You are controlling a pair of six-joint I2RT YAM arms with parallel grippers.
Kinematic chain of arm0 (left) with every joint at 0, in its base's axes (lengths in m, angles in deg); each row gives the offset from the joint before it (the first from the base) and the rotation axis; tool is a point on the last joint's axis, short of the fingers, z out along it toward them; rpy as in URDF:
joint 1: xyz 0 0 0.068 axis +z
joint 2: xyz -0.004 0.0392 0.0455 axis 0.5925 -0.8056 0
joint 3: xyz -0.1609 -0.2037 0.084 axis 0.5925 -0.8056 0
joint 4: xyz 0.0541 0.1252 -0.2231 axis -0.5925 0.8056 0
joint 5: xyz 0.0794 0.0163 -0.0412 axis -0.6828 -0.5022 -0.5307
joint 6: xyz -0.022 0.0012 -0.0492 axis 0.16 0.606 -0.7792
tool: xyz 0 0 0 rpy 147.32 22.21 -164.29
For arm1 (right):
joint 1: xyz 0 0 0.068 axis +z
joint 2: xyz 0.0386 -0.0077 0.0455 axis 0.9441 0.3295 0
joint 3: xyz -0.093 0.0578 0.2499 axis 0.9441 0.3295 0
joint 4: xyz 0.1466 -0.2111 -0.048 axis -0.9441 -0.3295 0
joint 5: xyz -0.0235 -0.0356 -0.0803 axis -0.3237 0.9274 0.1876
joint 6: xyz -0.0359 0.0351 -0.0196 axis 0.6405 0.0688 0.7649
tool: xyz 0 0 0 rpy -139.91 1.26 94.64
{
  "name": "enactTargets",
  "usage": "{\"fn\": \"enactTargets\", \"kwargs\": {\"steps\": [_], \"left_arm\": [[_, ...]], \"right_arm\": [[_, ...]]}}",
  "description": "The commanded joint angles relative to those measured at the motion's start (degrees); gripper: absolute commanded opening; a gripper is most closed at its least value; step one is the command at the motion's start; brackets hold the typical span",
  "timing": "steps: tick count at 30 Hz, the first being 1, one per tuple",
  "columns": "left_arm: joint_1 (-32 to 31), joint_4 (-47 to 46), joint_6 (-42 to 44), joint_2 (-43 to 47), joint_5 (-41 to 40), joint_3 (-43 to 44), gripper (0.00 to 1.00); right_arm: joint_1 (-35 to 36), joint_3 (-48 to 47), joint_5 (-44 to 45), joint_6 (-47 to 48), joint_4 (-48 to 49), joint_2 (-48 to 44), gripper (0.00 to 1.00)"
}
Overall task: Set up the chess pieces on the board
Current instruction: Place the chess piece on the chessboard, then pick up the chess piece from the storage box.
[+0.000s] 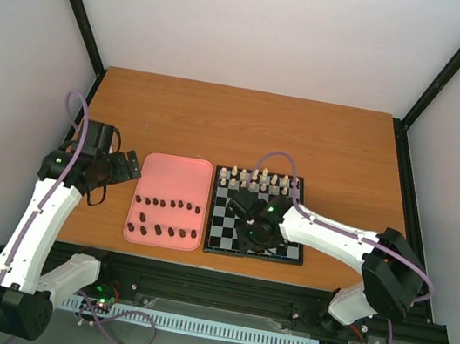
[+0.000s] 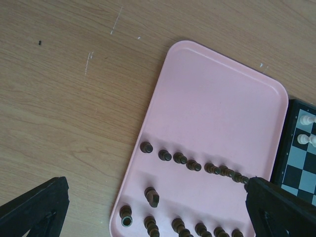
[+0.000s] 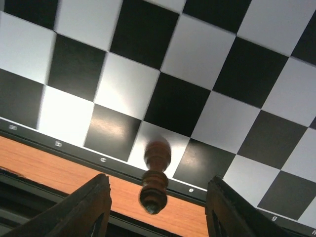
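Note:
The board [image 1: 286,258] lies right of centre, seen close up in the right wrist view as black and pale squares [image 3: 197,49]. My right gripper [image 1: 249,226] hangs over its near rows. Its fingers stand open around one dark brown chess piece [image 3: 156,175], which stands on a pale square by the near rim, apart from both fingers [image 3: 94,207]. Two rows of dark chess pieces [image 1: 173,205] [image 2: 193,165] sit on the pink tray [image 1: 174,176] [image 2: 217,98]; all of them stand upright. My left gripper [image 1: 125,165] [image 2: 158,185] hovers open by the tray's left side, holding nothing.
Cream-white pieces [image 1: 260,180] [image 2: 307,119] fill the board's far rows. The tray touches the board's left edge. Bare wooden table [image 1: 246,126] stretches behind both. A black frame rail [image 1: 219,289] runs along the near table edge.

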Motion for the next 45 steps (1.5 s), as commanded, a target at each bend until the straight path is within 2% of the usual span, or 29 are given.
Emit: {"fn": "enactTargets", "kwargs": {"steps": [1, 4, 9, 16, 23, 31, 45], "left_arm": [[0.5, -0.3, 0.2, 1.2, 0.1, 0.1, 1.00], [0.5, -0.3, 0.2, 1.3, 0.1, 0.1, 0.99], [0.4, -0.5, 0.4, 1.1, 0.0, 0.2, 1.00], [0.4, -0.8, 0.8, 0.5, 0.3, 0.2, 1.00], [0.5, -0.7, 0.6, 0.1, 0.2, 1.2, 1.00], [0.5, -0.5, 1.0, 0.0, 0.2, 0.7, 1.00], [0.4, -0.3, 1.4, -0.6, -0.4, 0.0, 1.00]], "right_arm": [[-0.2, -6.0, 0.4, 2.1, -2.1, -2.7, 0.56], [-0.2, -11.3, -0.8, 4.3, -3.6, -1.6, 0.61], [-0.2, -20.8, -2.9, 6.7, -4.0, 3.3, 0.61], [-0.2, -35.3, -3.5, 12.0, -3.7, 17.7, 0.53], [-0.2, -42.9, -4.3, 15.1, -3.0, 29.4, 0.44], [-0.6, -46.5, -6.5, 17.5, -3.1, 36.3, 0.43], [-1.1, -46.6, -7.8, 17.8, -2.1, 40.1, 0.34]]}}
